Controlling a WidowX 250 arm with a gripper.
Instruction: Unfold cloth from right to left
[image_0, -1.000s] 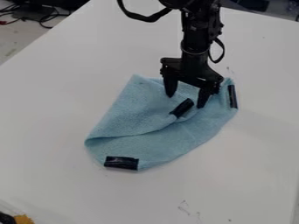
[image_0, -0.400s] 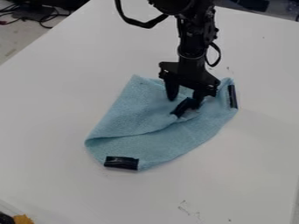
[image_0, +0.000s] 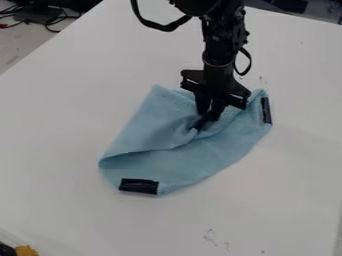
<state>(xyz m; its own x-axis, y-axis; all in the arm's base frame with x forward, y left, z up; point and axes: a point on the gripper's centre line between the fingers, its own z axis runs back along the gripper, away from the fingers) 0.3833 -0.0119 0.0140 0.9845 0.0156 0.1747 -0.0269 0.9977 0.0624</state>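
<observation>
1. Near the middle of the white table (image_0: 287, 190), well in from its left edge, lies the light blue cloth (image_0: 194, 165) of soft fabric, partly folded, a loose flap (image_0: 150, 127) lying over its upper layer.
2. Above it hangs the black two-finger gripper (image_0: 208, 117), its fingers closed on the flap's inner corner, where a short black strip (image_0: 200, 125) sits. That corner seems the sensible hold: it is the free end, so lifting it should peel the flap back without dragging the whole cloth.
3. Two other black strips, one at the right corner (image_0: 266, 110) and one at the near edge (image_0: 139, 186), probably mark the cloth's other corners. The fold runs along the left side, so the corner likely needs to travel over it, towards the table's left edge.
4. Compared with the earlier frames, the fingers have drawn together; they stood apart around the strip. The fabric beside them has bunched into a small ridge, and the strip sits more upright between the fingertips. The cloth's outline has hardly shifted.
</observation>
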